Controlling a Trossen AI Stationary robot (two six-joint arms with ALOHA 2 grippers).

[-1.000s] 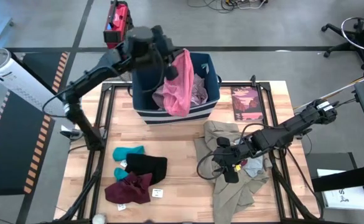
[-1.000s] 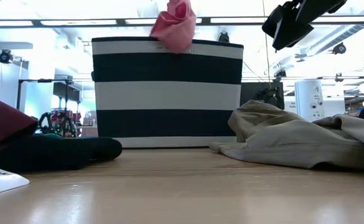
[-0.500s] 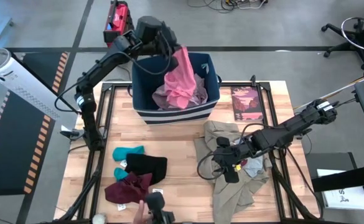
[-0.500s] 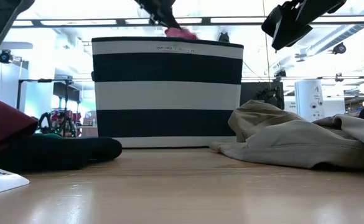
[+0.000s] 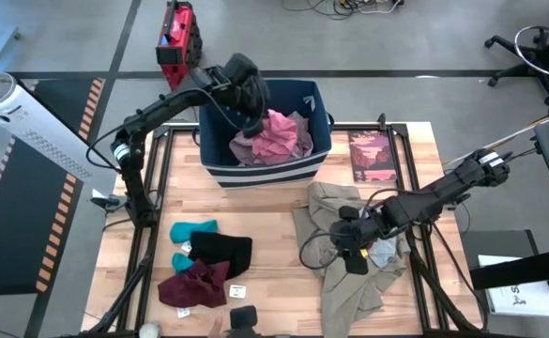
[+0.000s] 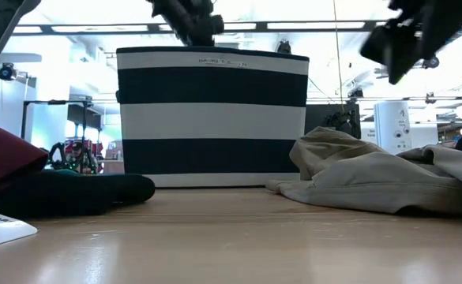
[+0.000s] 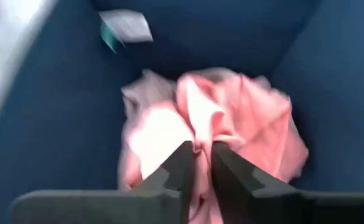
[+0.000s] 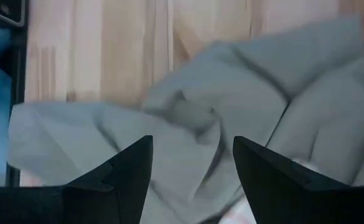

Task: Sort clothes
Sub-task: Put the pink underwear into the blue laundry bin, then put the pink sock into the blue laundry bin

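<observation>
Left gripper (image 7: 198, 163) pinches the pink shirt (image 5: 276, 137) inside the striped bin (image 5: 323, 141); right gripper (image 8: 191, 163) hovers spread above the khaki trousers (image 5: 344, 272).

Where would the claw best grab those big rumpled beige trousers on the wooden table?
Probably from straight above, pinching a raised fold near the middle of the rumpled khaki-beige trousers. The fabric lies crumpled in ridges, as the right wrist view shows, and the open right gripper hangs above it.

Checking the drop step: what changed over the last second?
The left hand carried the pink shirt from above the navy bin's front rim down inside it, fingers still pinched on it. The right hand, open, shifted slightly over the khaki trousers. The teal, black and maroon pieces and the book stayed put.
</observation>
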